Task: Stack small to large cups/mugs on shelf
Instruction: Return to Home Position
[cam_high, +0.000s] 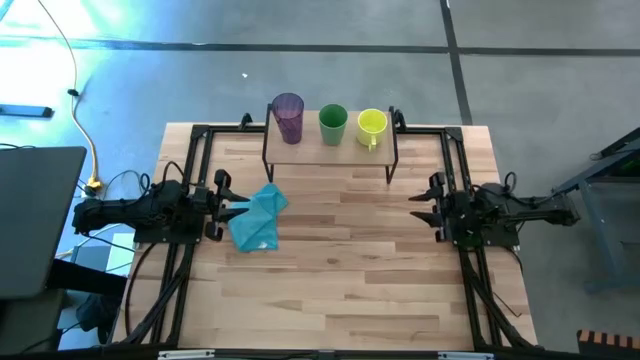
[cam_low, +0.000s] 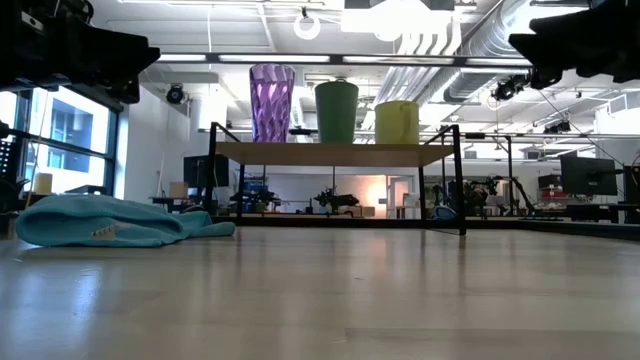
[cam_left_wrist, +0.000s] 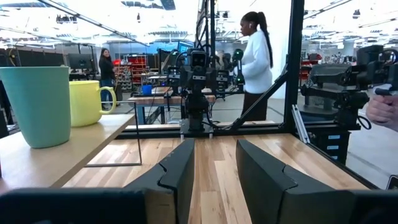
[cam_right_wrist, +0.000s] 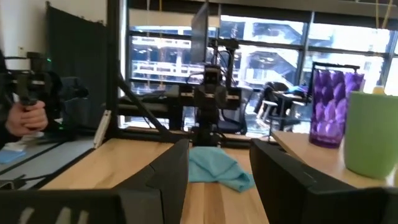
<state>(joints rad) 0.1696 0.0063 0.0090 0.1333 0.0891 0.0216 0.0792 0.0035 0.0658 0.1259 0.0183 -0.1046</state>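
Now all three cups stand upright in a row on the shelf (cam_high: 330, 152), which sits at the far edge of the table (cam_high: 340, 270), between the two arms. From the high view the purple tumbler (cam_high: 288, 117) is at the left end, the green cup (cam_high: 333, 123) in the middle and the yellow mug (cam_high: 371, 125) at the right end, its handle turned towards the near side of the table. They stand side by side, close but apart, none inside another. In the low view the tumbler is the tallest, the green cup shorter and the mug the shortest.

The left pincer (cam_high: 232, 204) is held above the left side of the table, pointing towards the middle. It is released, its fingers (cam_left_wrist: 180, 177) spread with bare table showing between them, and it holds nothing. A light blue cloth (cam_high: 258, 217) lies crumpled on the table well below its tips. The right pincer (cam_high: 420, 208) is at the right side, facing the left one across the table. It is likewise released and empty, its fingers (cam_right_wrist: 283, 180) apart. Both are well apart from the shelf.

Beyond the table, the wrist views show a person in a white top (cam_left_wrist: 256, 59) standing, another person (cam_left_wrist: 107, 65) farther off, and a hand (cam_right_wrist: 26, 118) gripping a dark handle
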